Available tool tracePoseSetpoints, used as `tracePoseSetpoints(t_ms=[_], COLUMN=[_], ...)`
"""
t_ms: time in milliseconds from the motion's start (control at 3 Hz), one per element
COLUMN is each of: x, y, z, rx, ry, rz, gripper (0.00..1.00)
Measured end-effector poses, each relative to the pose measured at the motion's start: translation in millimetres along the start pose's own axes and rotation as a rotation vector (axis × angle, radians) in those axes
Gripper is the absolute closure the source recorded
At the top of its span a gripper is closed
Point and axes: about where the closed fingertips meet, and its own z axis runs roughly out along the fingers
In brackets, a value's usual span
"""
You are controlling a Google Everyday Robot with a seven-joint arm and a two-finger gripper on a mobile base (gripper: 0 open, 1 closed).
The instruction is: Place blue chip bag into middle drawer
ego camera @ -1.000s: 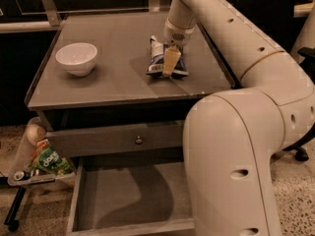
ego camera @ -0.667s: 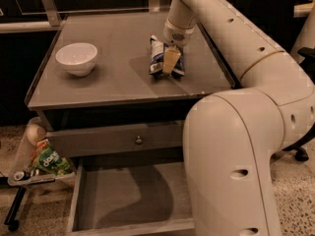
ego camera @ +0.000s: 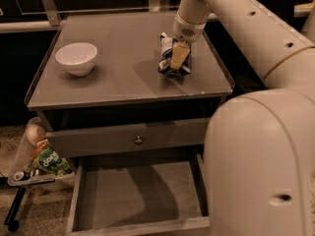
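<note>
Hand (ego camera: pixel 177 59) was upper right of frame, clamped on the blue chip bag (ego camera: pixel 165 53), which stood pinched on end on the surface (ego camera: pixel 113 77), presumably gripped to lift clear toward the open middle drawer (ego camera: pixel 138 195) at bottom centre.

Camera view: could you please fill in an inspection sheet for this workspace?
Surface: grey cabinet top, bearing a bag and a bowl.
Job's things: blue chip bag is held over the top, right of centre; middle drawer is pulled open below, its visible floor bare.
Clutter: white bowl at left; green snack packet low beside the cabinet's left side.
Grippers: hand is down at the blue chip bag.
Cables: nothing seen.
Surroundings: drawer front with a knob; speckled floor; robot's white arm fills the right.
</note>
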Motion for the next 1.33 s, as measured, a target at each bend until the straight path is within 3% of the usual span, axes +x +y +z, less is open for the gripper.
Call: tracePoseSetpoints(t_ms=[333, 667, 1000, 1333], x=[26, 42, 59, 57], y=[27, 78, 102, 101], z=[-57, -91, -70, -69], rx=[0.089, 0.103, 0.05, 0.05], ry=[-0.005, -0.049, -0.006, -0.007], rz=[0.098, 0.15, 0.153, 0.152], gripper=[1.0, 1.0, 1.0, 1.0])
